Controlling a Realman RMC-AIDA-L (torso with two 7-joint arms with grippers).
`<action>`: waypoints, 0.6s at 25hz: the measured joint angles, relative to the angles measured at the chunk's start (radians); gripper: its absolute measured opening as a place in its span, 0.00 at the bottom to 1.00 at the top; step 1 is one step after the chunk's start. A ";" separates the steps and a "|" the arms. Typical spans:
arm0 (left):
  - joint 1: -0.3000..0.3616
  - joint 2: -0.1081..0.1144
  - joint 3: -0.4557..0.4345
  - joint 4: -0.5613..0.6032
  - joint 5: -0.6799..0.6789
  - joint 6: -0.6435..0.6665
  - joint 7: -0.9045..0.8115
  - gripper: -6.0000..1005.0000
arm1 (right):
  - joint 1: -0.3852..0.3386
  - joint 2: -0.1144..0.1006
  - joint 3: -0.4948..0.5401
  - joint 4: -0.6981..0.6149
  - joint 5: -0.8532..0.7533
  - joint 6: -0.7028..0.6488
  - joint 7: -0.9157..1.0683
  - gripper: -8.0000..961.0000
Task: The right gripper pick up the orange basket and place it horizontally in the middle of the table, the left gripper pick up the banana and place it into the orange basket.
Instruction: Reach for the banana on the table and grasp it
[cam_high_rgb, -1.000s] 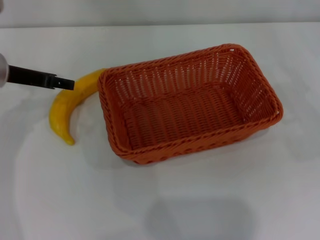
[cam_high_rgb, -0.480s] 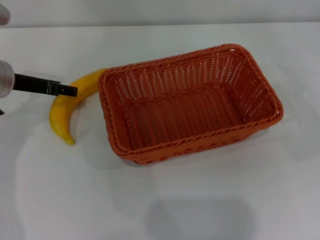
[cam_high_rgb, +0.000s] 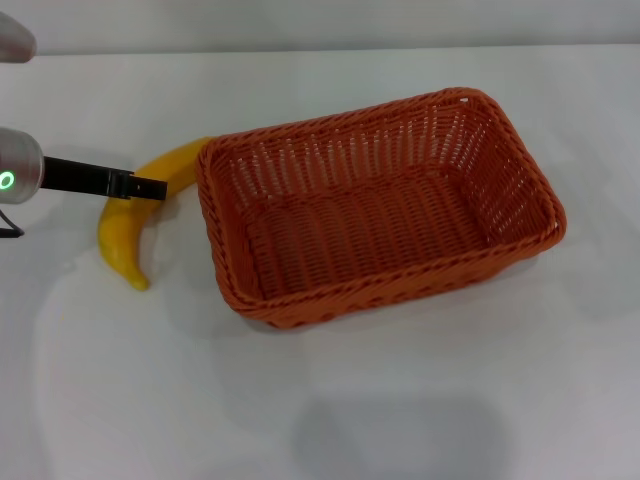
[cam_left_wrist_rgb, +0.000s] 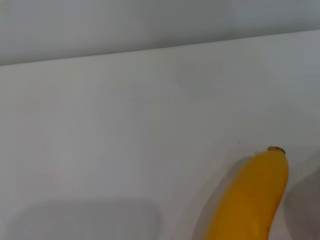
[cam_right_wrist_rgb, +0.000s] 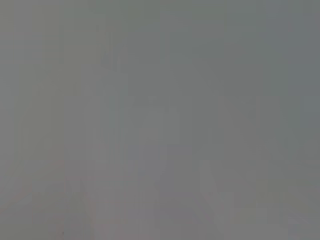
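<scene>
The orange basket (cam_high_rgb: 385, 285) lies lengthwise on the white table (cam_high_rgb: 420, 410), slightly turned, near the middle. The banana (cam_high_rgb: 120, 240) rests on the table just outside the basket's left end, curving from the rim toward me. My left gripper (cam_high_rgb: 150, 187), on a silver wrist with a green ring light, reaches in from the left and hangs over the banana's middle. The left wrist view shows one end of the banana (cam_left_wrist_rgb: 252, 197) with its dark tip on the table (cam_left_wrist_rgb: 125, 125). The right gripper is out of view, and its wrist view shows only plain grey.
The table's far edge meets a pale wall (cam_high_rgb: 320, 20) at the back. A faint shadow (cam_high_rgb: 400, 430) lies on the tabletop in front of the basket.
My left gripper has moved right and slightly lower over the banana, and its wrist with the green light has come into view. The basket and the banana have not moved.
</scene>
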 joint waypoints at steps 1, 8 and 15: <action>-0.001 0.000 0.000 -0.002 -0.001 -0.002 0.001 0.79 | 0.000 0.000 0.000 0.000 0.000 0.000 0.000 0.91; -0.012 0.000 0.000 -0.027 -0.004 -0.016 0.011 0.79 | 0.000 0.001 0.000 0.000 0.000 -0.001 0.000 0.91; -0.017 0.001 0.000 -0.043 -0.004 -0.033 0.015 0.78 | 0.001 0.001 0.000 -0.001 0.000 -0.001 0.000 0.91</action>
